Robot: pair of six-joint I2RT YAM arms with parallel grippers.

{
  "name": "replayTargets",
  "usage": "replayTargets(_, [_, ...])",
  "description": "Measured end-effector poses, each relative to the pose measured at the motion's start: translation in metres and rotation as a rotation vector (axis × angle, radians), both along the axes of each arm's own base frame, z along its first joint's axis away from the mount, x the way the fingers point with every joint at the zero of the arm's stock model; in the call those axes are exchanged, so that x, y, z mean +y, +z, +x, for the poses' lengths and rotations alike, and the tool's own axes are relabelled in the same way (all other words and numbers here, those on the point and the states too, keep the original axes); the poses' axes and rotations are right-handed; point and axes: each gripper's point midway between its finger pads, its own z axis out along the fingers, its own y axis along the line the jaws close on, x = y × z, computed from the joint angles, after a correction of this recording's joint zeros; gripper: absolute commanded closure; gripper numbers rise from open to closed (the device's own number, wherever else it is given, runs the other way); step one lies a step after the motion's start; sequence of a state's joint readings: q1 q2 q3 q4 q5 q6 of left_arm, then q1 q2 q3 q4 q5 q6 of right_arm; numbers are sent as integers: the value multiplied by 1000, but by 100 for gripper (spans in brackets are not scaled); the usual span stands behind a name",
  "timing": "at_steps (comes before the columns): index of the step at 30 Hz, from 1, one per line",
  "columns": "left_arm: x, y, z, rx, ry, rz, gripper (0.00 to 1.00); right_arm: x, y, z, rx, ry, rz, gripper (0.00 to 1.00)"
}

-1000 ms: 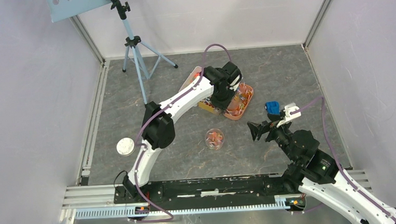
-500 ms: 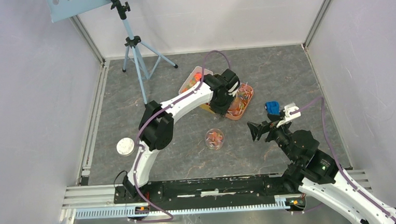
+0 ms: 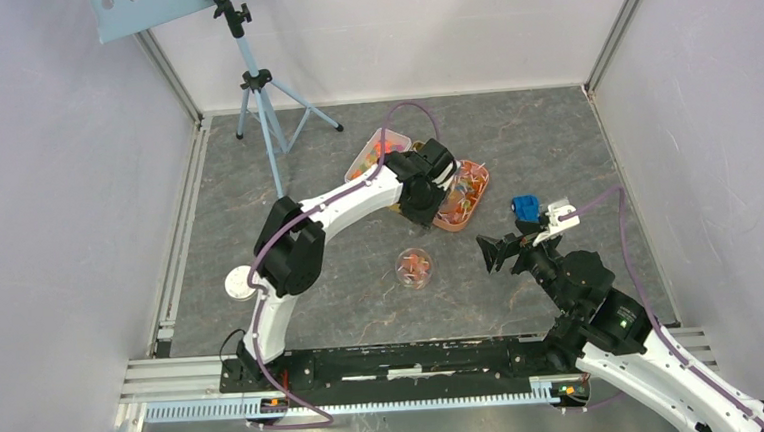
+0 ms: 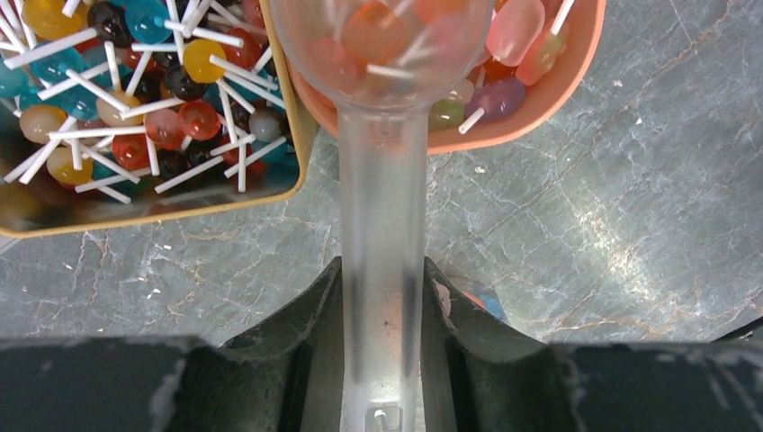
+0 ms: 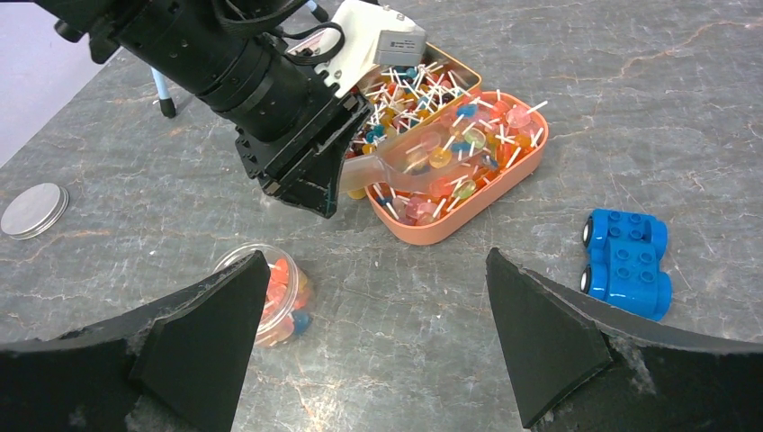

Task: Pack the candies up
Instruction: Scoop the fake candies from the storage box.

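The left fingers (image 4: pixel 304 346) have dipped lower beside the orange tray (image 3: pixel 473 202) — elbow (image 3: pixel 288 257) swung leftward.

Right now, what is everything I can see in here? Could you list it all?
candies: many, mixed colours, in the trays, scoop and jar
orange tray: one, orange, mid-table
yellow tray: one, yellow, beside the orange tray
pale tray: one, pale, behind those two
scoop: one, clear, over the orange tray, candies inside
jar: one, clear, open, nearer than the trays
lid: one, silver, table's left side
car: one, blue, right of the orange tray
tripod: one, light blue, far left
table: one, grey
left gripper: one, black, shut on the scoop
right gripper: one, black, open, empty
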State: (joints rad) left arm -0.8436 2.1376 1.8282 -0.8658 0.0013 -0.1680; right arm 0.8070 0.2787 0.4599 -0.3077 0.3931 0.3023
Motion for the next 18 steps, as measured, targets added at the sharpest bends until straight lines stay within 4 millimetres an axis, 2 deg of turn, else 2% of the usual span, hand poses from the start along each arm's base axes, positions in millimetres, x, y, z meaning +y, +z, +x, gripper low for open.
replayTargets(9, [13,18,-9,-20,3,-21,98,2,-2,1,10,1,1,2])
replayTargets(18, [31,62,-19,-68,15,-73,98,4,-2,1,16,10,8,2])
